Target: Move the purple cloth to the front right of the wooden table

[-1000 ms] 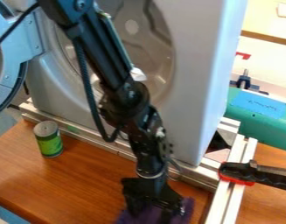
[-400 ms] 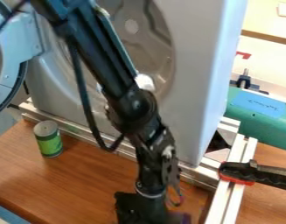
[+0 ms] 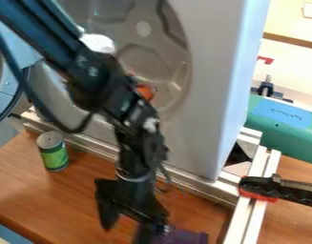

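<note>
The black gripper (image 3: pixel 125 231) hangs low over the wooden table near the bottom edge, its fingers spread apart. Just right of it lies a purple cloth (image 3: pixel 182 237), partly cut off by the bottom edge; whether the right finger touches it, I cannot tell. Nothing is visible between the fingers. A green can with a grey top (image 3: pixel 53 151) stands upright on the table, up and to the left of the gripper.
Behind the arm stands a grey toy washing machine (image 3: pixel 206 71), its round door swung out left. Metal rails (image 3: pixel 254 205) edge the table behind and right, with a black and red clamp (image 3: pixel 273 189). A green object (image 3: pixel 292 125) lies beyond.
The gripper rose and shifted left, and the upper arm swung left. The purple cloth now shows nearer the bottom edge than a second ago. The can has stayed put.
</note>
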You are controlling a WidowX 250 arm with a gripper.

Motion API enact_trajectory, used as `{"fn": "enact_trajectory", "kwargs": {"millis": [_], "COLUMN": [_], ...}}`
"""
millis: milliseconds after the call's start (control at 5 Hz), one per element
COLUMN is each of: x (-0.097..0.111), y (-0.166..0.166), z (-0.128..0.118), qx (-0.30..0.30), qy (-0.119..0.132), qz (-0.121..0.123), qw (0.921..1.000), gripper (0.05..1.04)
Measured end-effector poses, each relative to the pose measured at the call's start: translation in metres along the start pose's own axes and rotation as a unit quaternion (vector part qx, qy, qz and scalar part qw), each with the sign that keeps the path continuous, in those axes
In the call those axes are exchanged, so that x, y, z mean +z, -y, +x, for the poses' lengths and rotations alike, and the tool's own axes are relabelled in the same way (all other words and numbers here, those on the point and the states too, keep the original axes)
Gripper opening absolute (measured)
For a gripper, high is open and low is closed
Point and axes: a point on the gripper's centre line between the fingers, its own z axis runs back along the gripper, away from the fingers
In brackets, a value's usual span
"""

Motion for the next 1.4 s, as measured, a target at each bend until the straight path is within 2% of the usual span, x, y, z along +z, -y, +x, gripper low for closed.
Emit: {"fn": "enact_trajectory", "kwargs": {"millis": [200, 400, 600, 800, 1000, 1400], "x": [0.007, 0.011, 0.030, 0.045, 0.055, 0.055], "y": [-0.039, -0.087, -0.133, -0.153, -0.164, -0.164], "z": [-0.006, -0.010, -0.003, 0.002, 0.011, 0.011], "qx": [-0.018, -0.018, -0.035, -0.059, -0.091, -0.093], "qy": [-0.021, -0.029, -0.004, 0.018, 0.033, 0.032], "qz": [0.002, -0.002, 0.029, 0.067, 0.077, 0.076], "qw": [0.9996, 0.9994, 0.9989, 0.9958, 0.9924, 0.9923], "gripper": [1.000, 1.000, 1.000, 1.000, 1.000, 1.000]}}
